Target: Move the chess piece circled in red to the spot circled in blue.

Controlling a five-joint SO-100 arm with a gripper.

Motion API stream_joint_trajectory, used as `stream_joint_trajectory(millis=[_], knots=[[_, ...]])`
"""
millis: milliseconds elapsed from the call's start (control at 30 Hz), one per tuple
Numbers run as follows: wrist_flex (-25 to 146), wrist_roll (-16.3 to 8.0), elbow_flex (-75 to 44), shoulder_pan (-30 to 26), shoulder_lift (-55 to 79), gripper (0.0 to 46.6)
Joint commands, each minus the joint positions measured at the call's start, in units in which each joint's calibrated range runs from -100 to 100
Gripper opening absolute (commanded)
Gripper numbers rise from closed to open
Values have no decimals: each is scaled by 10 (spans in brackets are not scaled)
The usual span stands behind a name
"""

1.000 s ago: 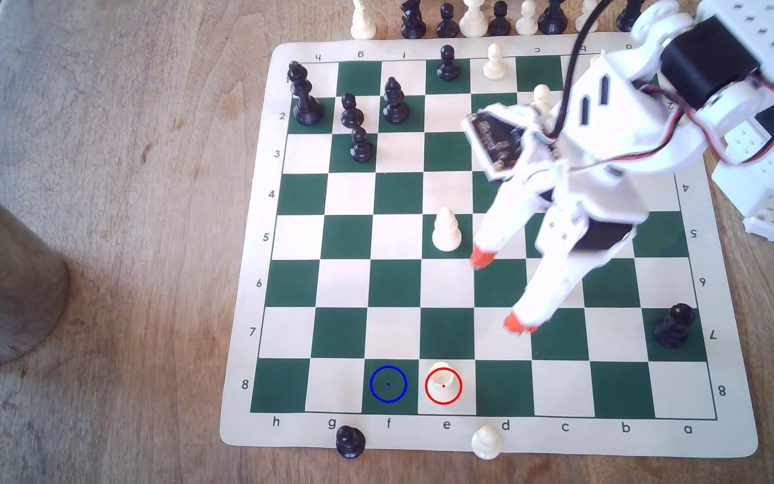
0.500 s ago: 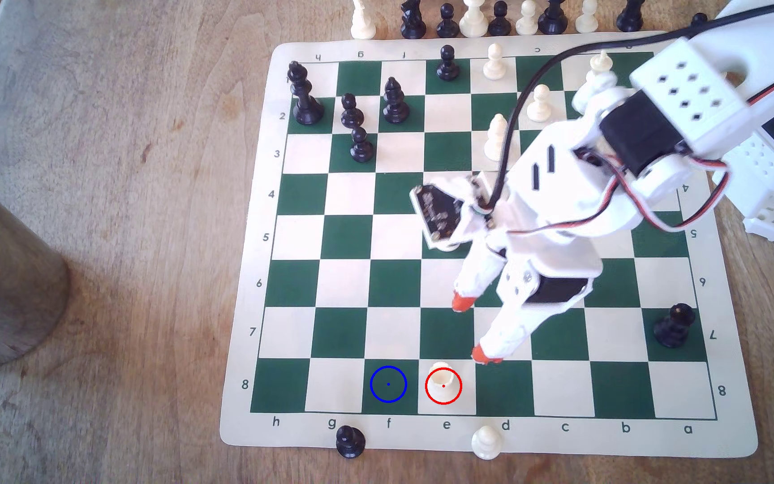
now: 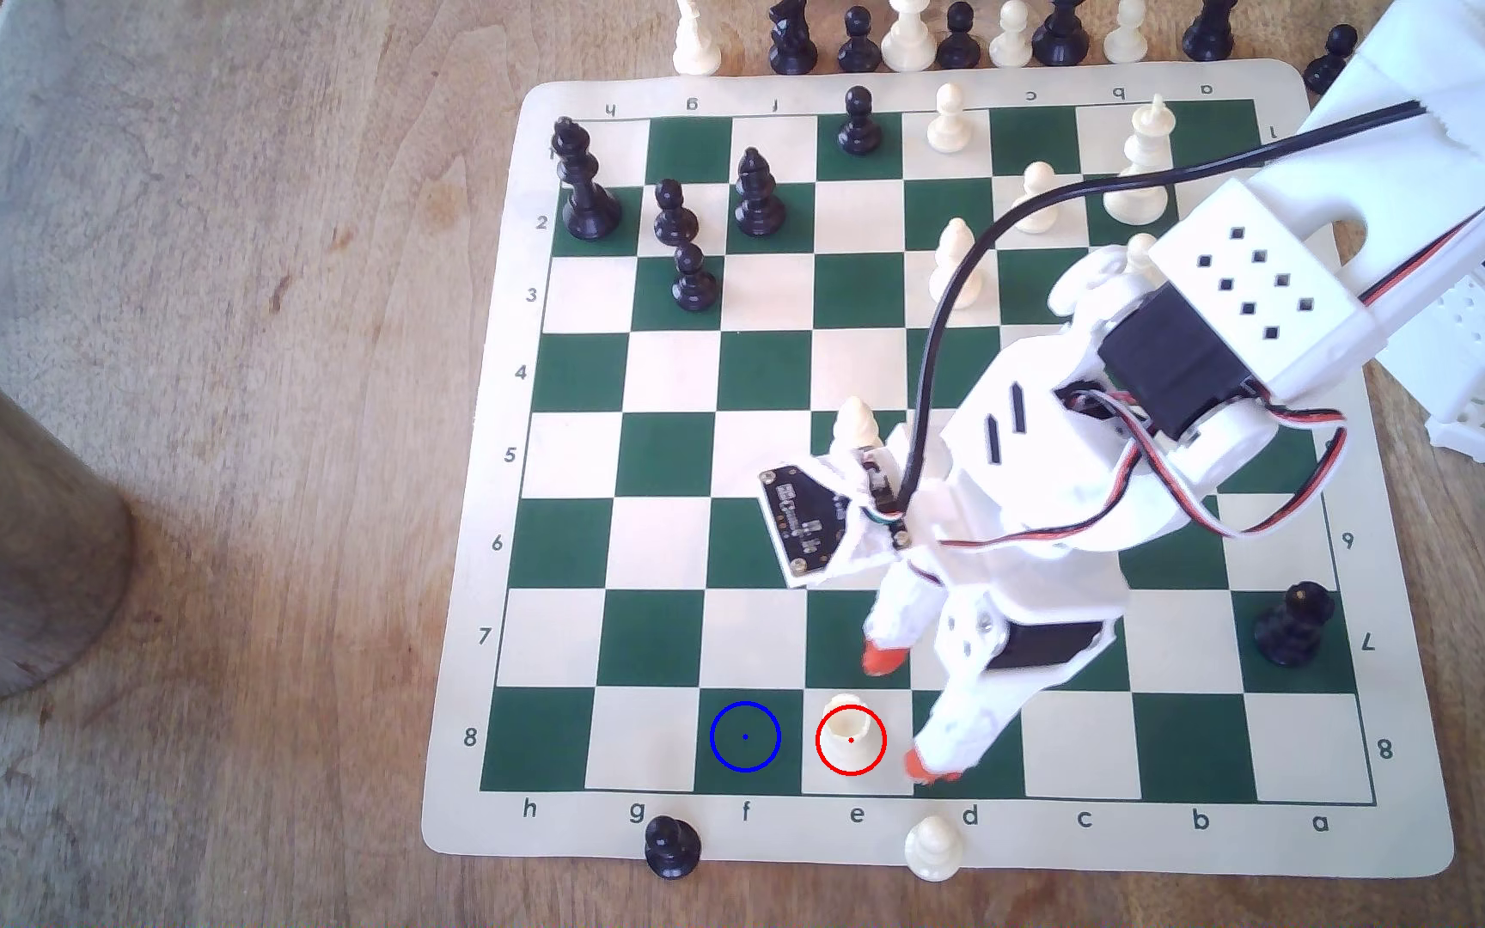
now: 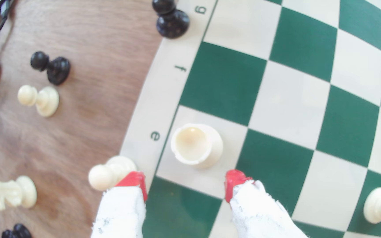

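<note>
The chess piece circled in red is a short cream rook on the cream e8 square, at the board's near edge in the exterior view. The spot circled in blue is the bare dark green f8 square just to its left there. My gripper hangs open close to the rook's right in that view, one red fingertip over e7 and the other over d8. In the wrist view the rook shows its hollow top just ahead of my open gripper, outside the gap and touching neither finger.
A cream pawn and a black pawn stand on the board's near margin. A cream bishop on e5 is half behind the arm. A black piece is on a7. A wooden cylinder stands far left.
The arm has reached toward the board's near edge, carrying the open gripper from rows 5–7 down to rows 7–8, beside the rook. No piece has moved.
</note>
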Motion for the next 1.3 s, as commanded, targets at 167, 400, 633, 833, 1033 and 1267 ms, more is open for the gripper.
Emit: stream_joint_trajectory(millis=[167,400,633,833,1033,1267], knots=[[-26,-1,-66,3,26,193],[-50,-2,-75,11,42,189],[-59,-12,-78,19,27,185],[-62,-20,-84,13,15,182],[-62,-21,-90,8,15,176],[-57,-21,-89,4,20,138]])
